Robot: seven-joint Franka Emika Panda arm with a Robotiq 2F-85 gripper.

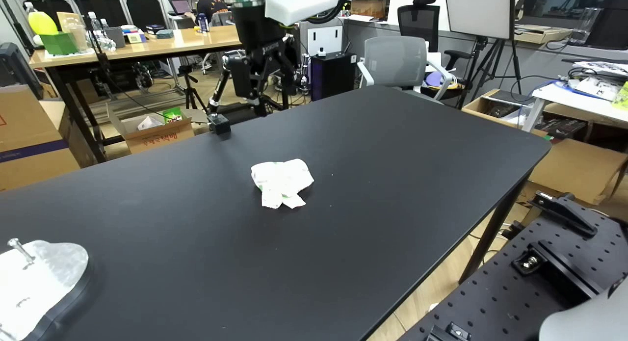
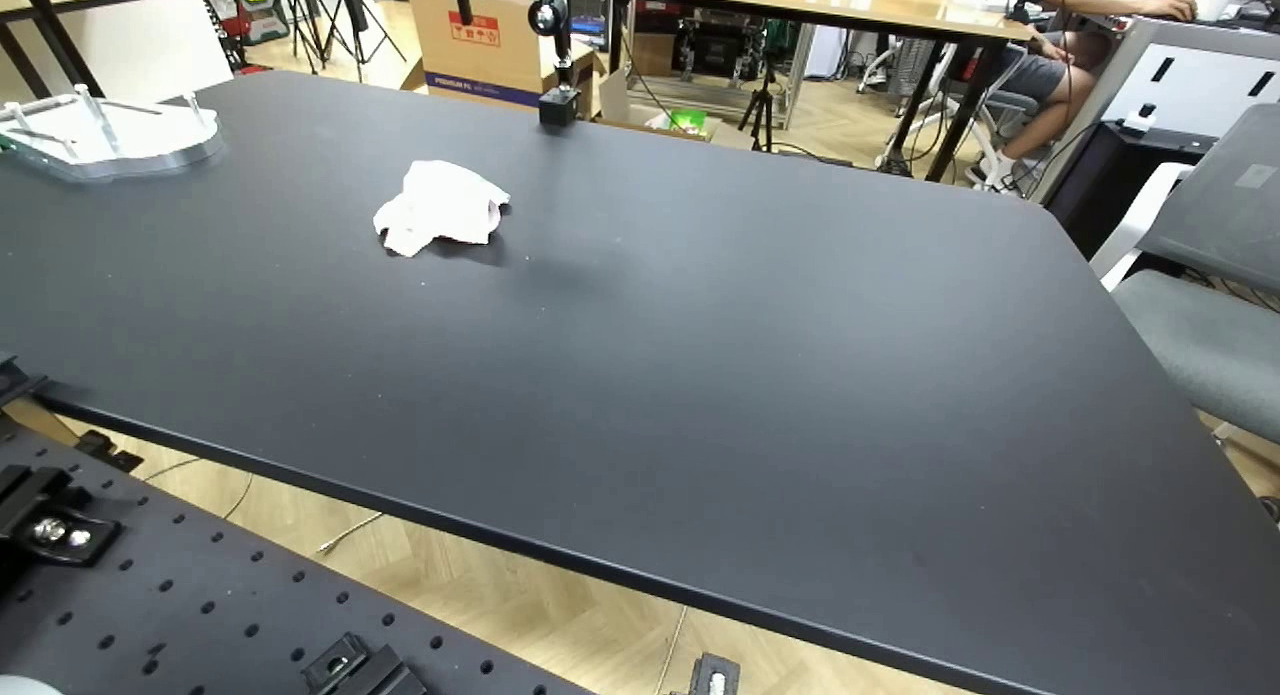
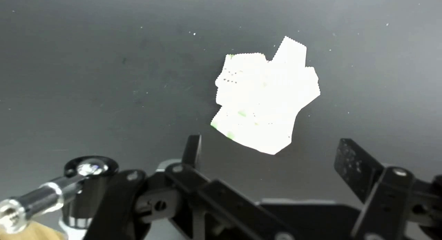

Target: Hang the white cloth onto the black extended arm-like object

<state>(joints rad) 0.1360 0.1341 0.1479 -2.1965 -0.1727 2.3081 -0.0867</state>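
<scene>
The white cloth [image 3: 262,98] lies crumpled on the black counter [image 1: 392,194], small green marks showing on it in the wrist view, and it is apart from the black arm-like object [image 2: 558,103], whose block-shaped foot [image 1: 220,124] sits at the counter's edge in both exterior views. The tool [image 3: 271,157] hangs above the counter with its two fingers [image 3: 355,164] spread wide apart; in the wrist view the cloth appears ahead of the gap between them, most of it past the fingertips. In both exterior views a pale plate [image 1: 54,272] with metal pegs [image 1: 21,251] rests on the counter, apart from the cloth, and a grey chair [image 1: 395,61] stands beside the counter. A perforated board [image 2: 230,595] shows beside the counter, low in both exterior views
</scene>
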